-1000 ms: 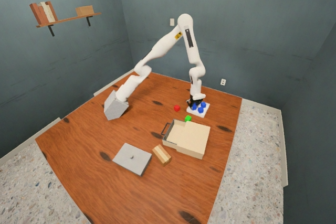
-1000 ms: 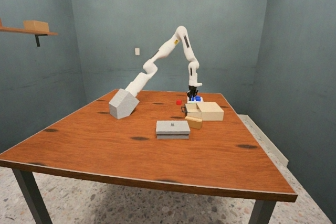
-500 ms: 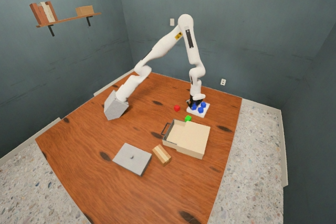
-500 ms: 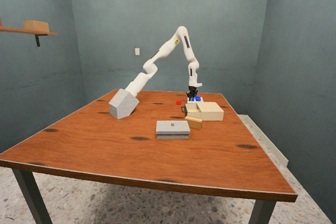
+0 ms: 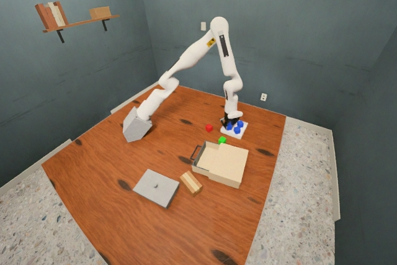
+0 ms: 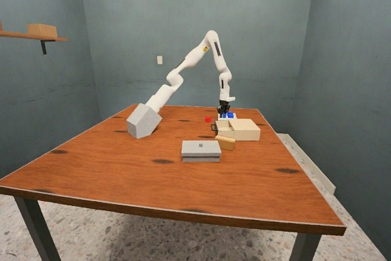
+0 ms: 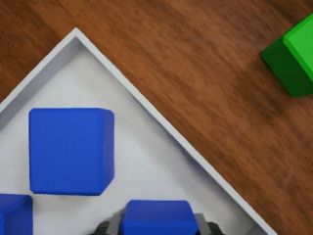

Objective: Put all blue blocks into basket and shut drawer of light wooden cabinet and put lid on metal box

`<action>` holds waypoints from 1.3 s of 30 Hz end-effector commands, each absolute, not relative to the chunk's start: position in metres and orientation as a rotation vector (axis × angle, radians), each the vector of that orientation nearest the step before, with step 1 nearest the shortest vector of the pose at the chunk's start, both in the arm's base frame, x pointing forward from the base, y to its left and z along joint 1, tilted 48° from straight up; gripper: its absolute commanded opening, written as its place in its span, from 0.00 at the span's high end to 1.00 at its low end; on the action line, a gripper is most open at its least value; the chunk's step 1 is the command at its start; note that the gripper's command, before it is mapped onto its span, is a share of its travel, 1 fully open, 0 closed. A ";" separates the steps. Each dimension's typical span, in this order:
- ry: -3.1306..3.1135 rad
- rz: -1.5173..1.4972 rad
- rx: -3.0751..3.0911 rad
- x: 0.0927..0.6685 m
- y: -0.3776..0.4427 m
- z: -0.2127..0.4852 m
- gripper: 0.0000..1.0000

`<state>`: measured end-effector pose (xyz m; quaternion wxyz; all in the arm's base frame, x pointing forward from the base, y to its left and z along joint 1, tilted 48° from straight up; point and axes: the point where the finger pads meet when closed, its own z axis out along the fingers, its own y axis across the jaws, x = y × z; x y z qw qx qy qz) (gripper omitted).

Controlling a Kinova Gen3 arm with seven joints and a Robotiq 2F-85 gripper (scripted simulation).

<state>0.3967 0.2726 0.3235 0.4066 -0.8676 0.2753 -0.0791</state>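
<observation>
The blocks (image 5: 240, 123) (image 6: 230, 115) (image 7: 70, 151) in the white basket (image 5: 231, 133) (image 6: 236, 117) (image 7: 168, 128) are plain blue, one block (image 5: 209, 127) (image 6: 208, 119) is red and another (image 5: 222, 140) (image 7: 298, 61) green. The cabinet (image 5: 229, 164) (image 6: 245, 129) is pale cream with a dark grey drawer handle, while the metal box (image 6: 201, 159) and its lid (image 5: 156, 188) (image 6: 201, 149) are grey. The table (image 5: 128, 223) (image 6: 157, 185) (image 7: 196, 73) is reddish brown, streaked with grain and marked with dark oval knots, and the floor (image 5: 301, 191) (image 6: 164, 239) is pale with multicoloured speckles.

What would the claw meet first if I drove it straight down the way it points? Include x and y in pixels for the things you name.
Probably the white basket's floor (image 5: 231, 132) (image 7: 161, 171), met by the blue block (image 5: 229, 126) (image 7: 158, 217) in the claw (image 5: 229, 125) (image 7: 158, 227); whether they already touch, I can't tell.
</observation>
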 end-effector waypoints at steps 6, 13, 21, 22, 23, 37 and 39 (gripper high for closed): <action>0.701 -0.200 -2.190 0.397 0.271 0.321 0.90; 0.701 -0.200 -2.190 0.397 0.271 0.321 0.90; 0.701 -0.200 -2.190 0.397 0.271 0.321 0.90; 0.701 -0.200 -2.190 0.397 0.271 0.321 0.90; 0.701 -0.200 -2.190 0.397 0.271 0.321 0.90; 0.701 -0.200 -2.190 0.397 0.271 0.321 0.40; 0.701 -0.200 -2.190 0.397 0.271 0.321 0.40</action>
